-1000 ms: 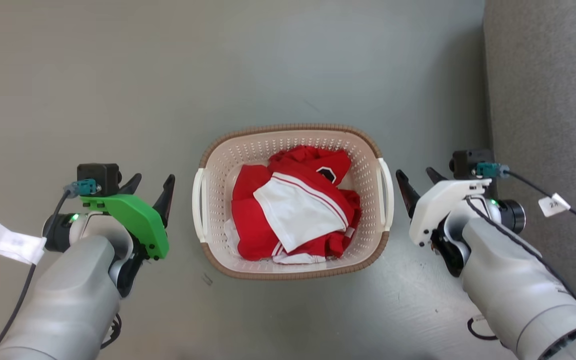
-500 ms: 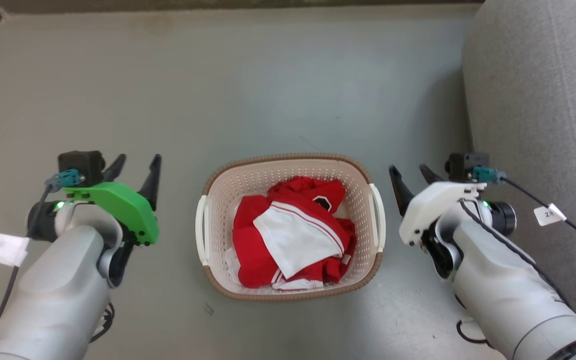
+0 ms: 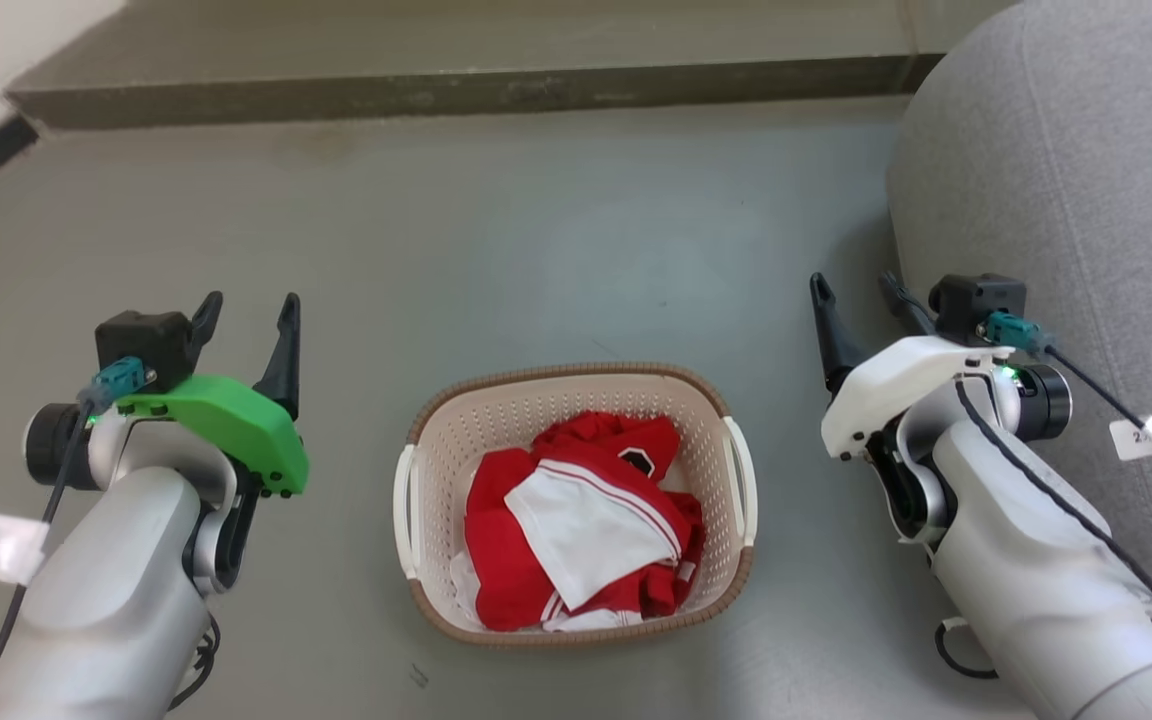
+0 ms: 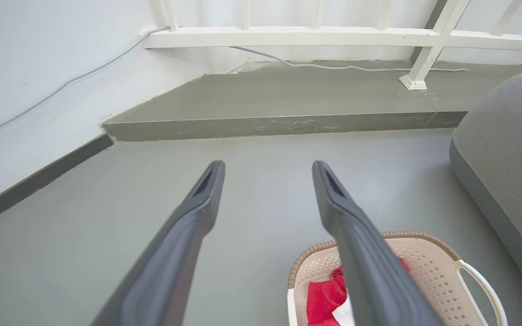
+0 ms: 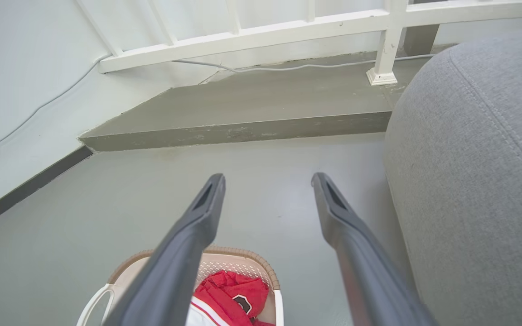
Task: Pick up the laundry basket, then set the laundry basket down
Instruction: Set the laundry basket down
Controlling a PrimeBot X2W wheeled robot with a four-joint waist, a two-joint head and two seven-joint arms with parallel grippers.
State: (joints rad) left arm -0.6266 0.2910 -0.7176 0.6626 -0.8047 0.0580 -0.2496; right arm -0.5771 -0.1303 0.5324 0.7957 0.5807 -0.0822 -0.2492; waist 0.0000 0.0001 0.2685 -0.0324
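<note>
While on floor (image 3: 536,250), laundry basket (image 3: 436,470) with red clothes (image 3: 496,540), left gripper (image 3: 250,300) and right gripper (image 3: 852,282) flanking it, both spread.

In the left wrist view the laundry basket (image 4: 428,267) sits at 5 o'clock, cut off by the bottom edge, and one finger of the left pincer (image 4: 268,166) covers its middle. In the right wrist view the bottom edge cuts it at 7 o'clock, partly behind a finger of the right pincer (image 5: 268,177). In the head view, red and white clothes (image 3: 576,520) hide its floor. Their black emblem (image 3: 633,461) is too small to read, as is the tag (image 3: 1141,438) at 3 o'clock. The grey cushion (image 3: 1086,200) runs off the right edge.
</note>
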